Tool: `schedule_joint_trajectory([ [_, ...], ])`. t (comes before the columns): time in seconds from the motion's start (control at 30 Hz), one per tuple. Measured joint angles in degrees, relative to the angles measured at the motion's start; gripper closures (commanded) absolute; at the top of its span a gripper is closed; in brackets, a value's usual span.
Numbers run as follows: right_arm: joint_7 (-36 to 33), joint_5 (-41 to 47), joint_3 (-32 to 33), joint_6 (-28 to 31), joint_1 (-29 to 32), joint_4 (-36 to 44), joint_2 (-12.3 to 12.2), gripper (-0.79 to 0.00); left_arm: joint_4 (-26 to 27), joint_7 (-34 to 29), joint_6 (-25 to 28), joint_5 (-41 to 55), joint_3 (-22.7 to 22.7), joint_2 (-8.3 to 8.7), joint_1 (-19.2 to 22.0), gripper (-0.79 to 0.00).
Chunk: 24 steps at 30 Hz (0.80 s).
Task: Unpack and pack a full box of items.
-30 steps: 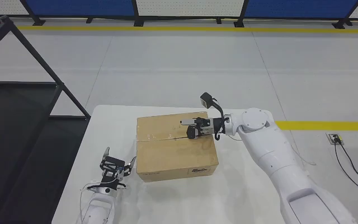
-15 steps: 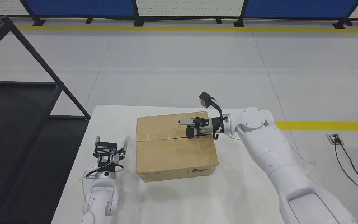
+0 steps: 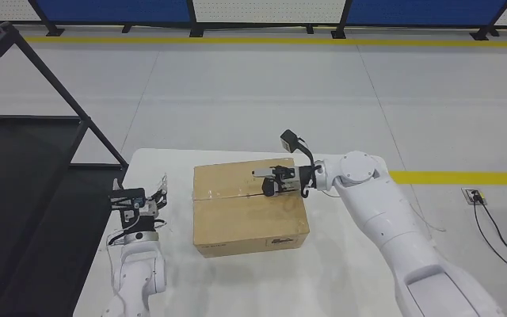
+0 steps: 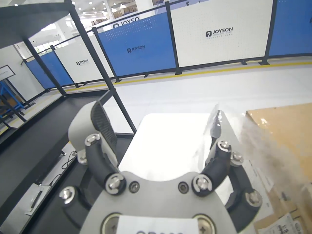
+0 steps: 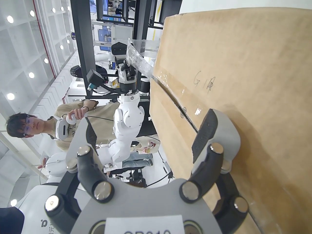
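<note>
One box point(image 3: 249, 214), white table point(image 3: 238, 276), blue panels point(image 3: 111, 9)

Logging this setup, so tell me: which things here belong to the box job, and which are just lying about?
Job: box, tape, left gripper, right gripper.
Lying about: rack, fence, floor socket.
</note>
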State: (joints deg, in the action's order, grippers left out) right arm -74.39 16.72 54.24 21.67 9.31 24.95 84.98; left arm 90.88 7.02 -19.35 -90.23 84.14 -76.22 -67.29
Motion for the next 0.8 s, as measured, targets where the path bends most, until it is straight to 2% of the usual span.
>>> schedule_joint_trajectory([
  [0.53,-0.1,-0.2,0.6,0.8,0.5,0.0,-0.4,-0.785,3.3,-0.2,-1.2,-4.3,-4.2,-0.95,2.1,-0.785],
  [0.8,-0.1,-0.2,1.0,0.8,0.9,0.5,-0.7,-0.785,5.1,0.4,-0.2,-6.1,-6.9,-1.42,2.3,-0.785],
])
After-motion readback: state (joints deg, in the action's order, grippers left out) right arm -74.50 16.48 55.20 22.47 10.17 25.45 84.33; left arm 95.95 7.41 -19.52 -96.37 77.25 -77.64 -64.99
